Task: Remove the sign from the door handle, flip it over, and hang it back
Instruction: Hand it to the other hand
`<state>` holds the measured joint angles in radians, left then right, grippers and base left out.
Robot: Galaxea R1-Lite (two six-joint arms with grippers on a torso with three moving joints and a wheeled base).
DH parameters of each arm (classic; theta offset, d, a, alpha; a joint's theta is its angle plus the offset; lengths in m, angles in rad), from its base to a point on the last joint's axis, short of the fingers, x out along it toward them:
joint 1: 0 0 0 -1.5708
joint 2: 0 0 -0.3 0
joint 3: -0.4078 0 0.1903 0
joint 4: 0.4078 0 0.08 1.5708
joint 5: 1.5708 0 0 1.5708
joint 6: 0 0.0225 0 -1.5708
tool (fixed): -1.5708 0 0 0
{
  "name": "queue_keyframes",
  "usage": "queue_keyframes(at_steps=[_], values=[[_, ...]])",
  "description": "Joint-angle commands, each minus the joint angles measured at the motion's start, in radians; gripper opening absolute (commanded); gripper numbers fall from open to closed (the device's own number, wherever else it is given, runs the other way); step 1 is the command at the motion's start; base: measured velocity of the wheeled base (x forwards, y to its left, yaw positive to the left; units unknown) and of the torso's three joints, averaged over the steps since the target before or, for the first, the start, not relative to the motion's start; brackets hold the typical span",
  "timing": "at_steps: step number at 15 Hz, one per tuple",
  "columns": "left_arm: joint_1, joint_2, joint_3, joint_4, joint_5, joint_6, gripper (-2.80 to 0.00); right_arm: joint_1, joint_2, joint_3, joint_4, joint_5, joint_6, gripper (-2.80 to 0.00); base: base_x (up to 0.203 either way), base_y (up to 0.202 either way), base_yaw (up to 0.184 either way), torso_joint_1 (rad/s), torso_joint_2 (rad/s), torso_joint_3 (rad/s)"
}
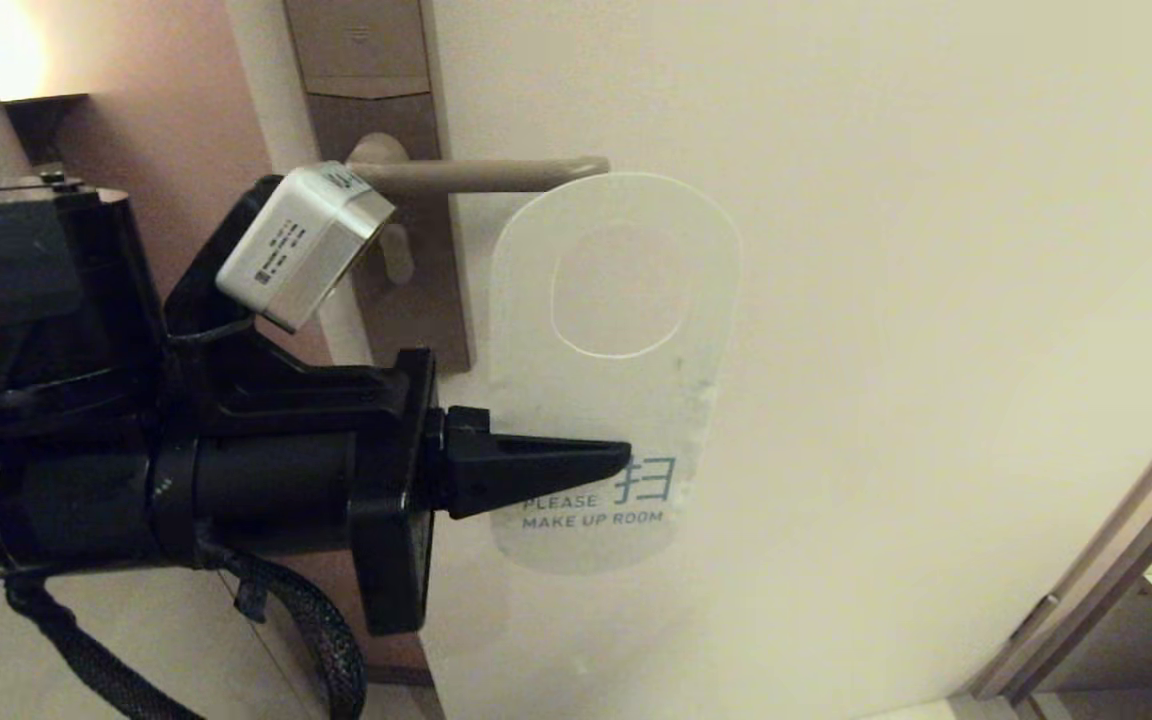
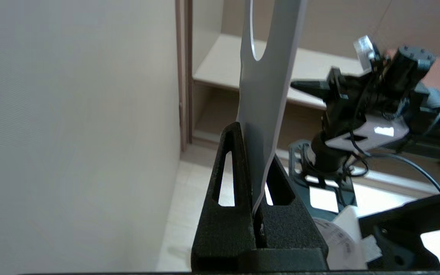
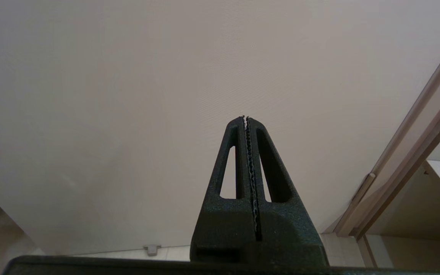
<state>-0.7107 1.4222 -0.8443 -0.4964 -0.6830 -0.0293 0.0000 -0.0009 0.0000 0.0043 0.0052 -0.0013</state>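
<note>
White sign (image 1: pixel 616 370) between left tool (image 1: pixel 626 462) tips

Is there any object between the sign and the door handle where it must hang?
Nothing visible. The left gripper holds the sign with the white side out, its top just below the tip of the door handle; its hole is not around the lever.

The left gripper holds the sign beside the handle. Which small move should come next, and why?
Probably shift the sign right and slightly down, away from the handle, to turn it over: the white side still faces out, the left gripper pinches its lower part, and the hole hangs below the lever.
</note>
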Motion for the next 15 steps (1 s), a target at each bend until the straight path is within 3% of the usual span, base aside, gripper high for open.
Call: queue_keyframes(at_steps=[1,8,12,14,15], values=[[0.011,0.01,0.002,-0.017,-0.007,-0.024,-2.8,0.0,0.001,0.0,0.0,-0.001,0.002,-2.8,0.0,0.0,0.0,0.0,0.0,0.0],[-0.051,0.11,0.029,-0.162,-0.008,-0.056,-2.8,0.0,0.015,-0.06,0.019,0.012,0.02,-2.8,0.0,0.0,0.0,0.0,0.0,0.0],[-0.064,0.138,0.036,-0.218,-0.007,-0.08,-2.8,0.028,0.259,-0.192,0.007,0.054,0.022,-2.8,0.0,0.0,0.0,0.0,0.0,0.0],[-0.067,0.146,0.036,-0.234,-0.007,-0.086,-2.8,0.061,0.429,-0.282,-0.051,0.126,0.018,-2.8,0.0,0.0,0.0,0.0,0.0,0.0],[-0.064,0.147,0.036,-0.234,-0.007,-0.089,-2.8,0.072,0.5,-0.334,-0.073,0.22,0.016,-2.8,0.0,0.0,0.0,0.0,0.0,0.0]])
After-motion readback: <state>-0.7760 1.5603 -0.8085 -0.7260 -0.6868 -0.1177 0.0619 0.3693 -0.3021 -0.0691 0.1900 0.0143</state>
